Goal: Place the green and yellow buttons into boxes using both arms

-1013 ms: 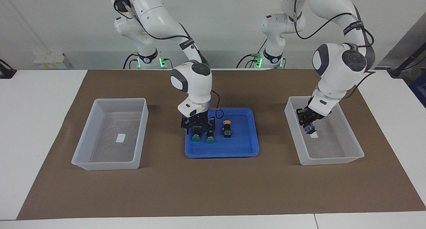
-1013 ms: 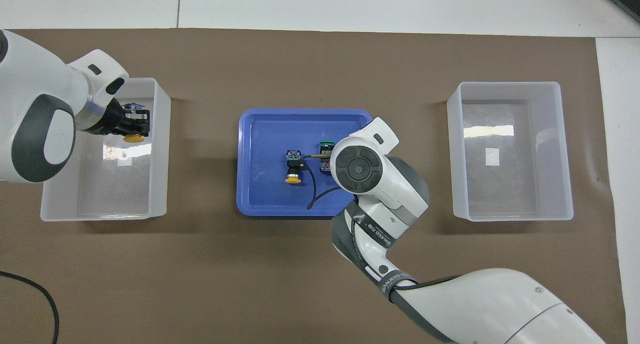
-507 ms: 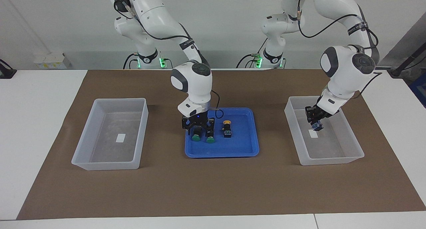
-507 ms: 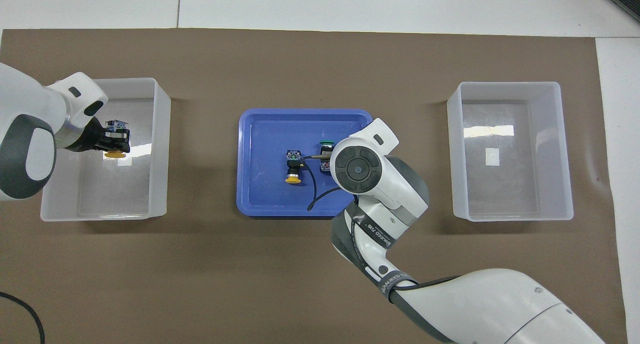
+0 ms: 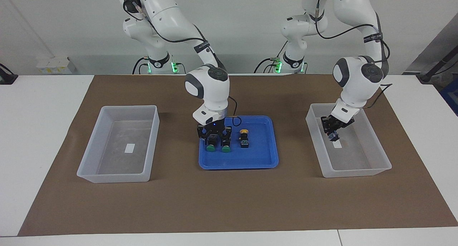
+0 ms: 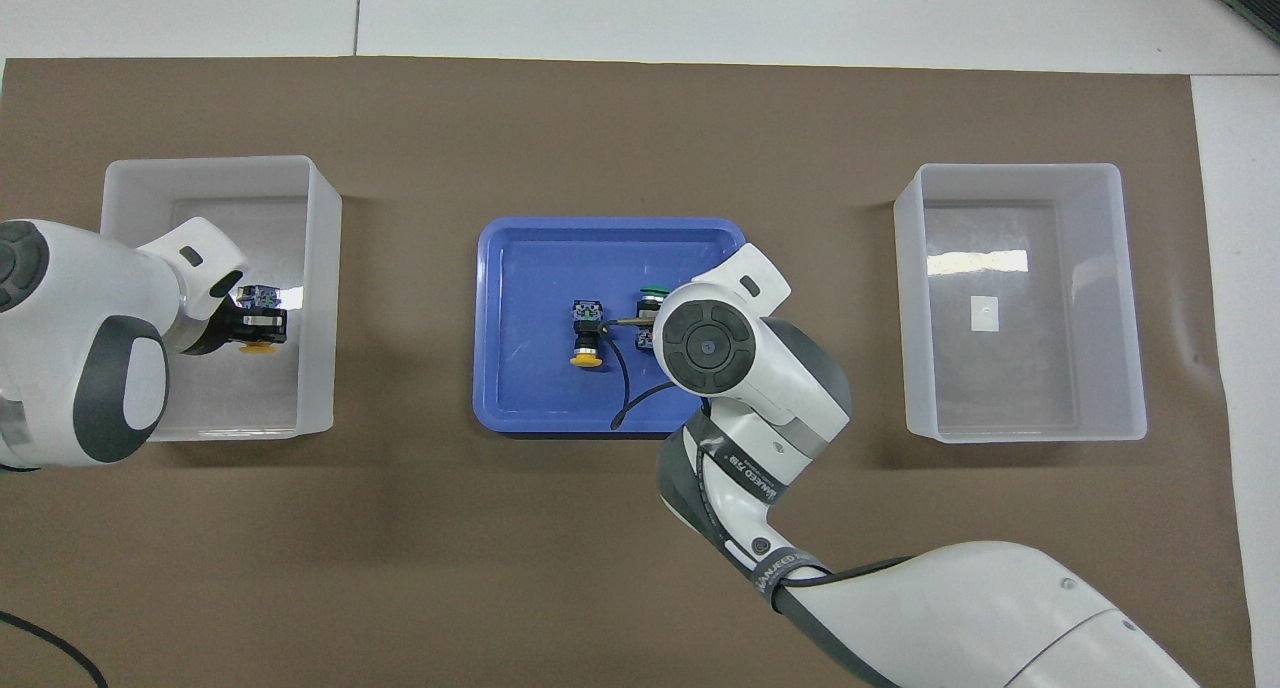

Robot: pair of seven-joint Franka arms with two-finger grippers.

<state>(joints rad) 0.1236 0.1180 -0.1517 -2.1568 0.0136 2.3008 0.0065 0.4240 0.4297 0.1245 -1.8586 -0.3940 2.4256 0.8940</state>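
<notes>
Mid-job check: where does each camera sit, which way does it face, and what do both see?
Facing view: high across the table, looking at both arms whole; left gripper in a bin, right gripper at the blue tray.
Overhead view: above the robots' end, looking steeply down; arms enter from below.
Shared: both bins, tray, loose yellow button.

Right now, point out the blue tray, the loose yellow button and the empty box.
blue tray (image 6: 520, 268), overhead view, bare floor.
loose yellow button (image 6: 586, 360), overhead view, yellow cap.
empty box (image 5: 91, 139), facing view, side wall.
</notes>
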